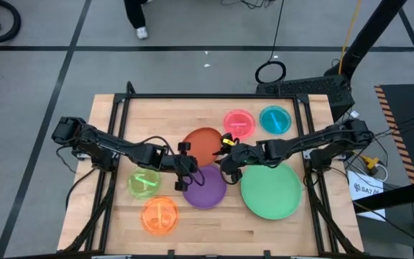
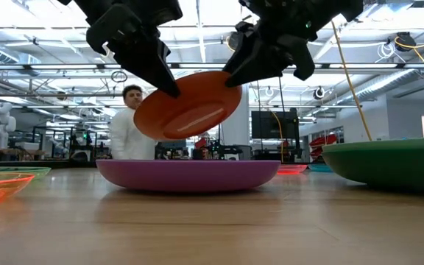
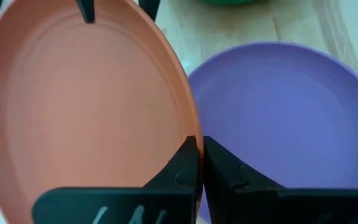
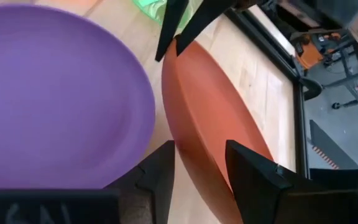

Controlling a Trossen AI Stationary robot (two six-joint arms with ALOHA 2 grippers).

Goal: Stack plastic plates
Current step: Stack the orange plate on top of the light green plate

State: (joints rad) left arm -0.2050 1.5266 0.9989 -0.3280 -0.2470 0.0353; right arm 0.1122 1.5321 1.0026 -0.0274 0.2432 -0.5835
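An orange-red plate point(image 2: 188, 104) hangs tilted above a purple plate point(image 2: 188, 175) that rests on its base at the table's middle. My left gripper point(image 1: 187, 164) is shut on the orange-red plate's left rim, and my right gripper point(image 1: 228, 157) is part open around its right rim. In the low view my left gripper point(image 2: 169, 87) is on the lower side and my right gripper point(image 2: 234, 73) on the higher side. The purple plate also shows in the left wrist view point(image 3: 291, 118) and the right wrist view point(image 4: 55, 93). My left gripper pinches the orange-red plate's rim point(image 3: 190, 127) between its two fingers, one on the inner face and one on the underside. It comes slanting down from the table's left. The plate is lifted clear, and this side is the lower one. My right gripper has the opposite rim point(image 4: 197, 149) between its two fingers, one on each face. It comes slanting down from the table's right. This side of the plate point(image 2: 235, 87) is the higher one, clear of the purple plate.
A large green plate point(image 1: 270, 189) lies right of the purple one. Small pink point(image 1: 239, 122) and blue point(image 1: 275, 119) plates lie at the far side, and lime point(image 1: 144, 183) and orange point(image 1: 159, 214) plates at the near left. A person point(image 2: 129, 125) stands beyond the table.
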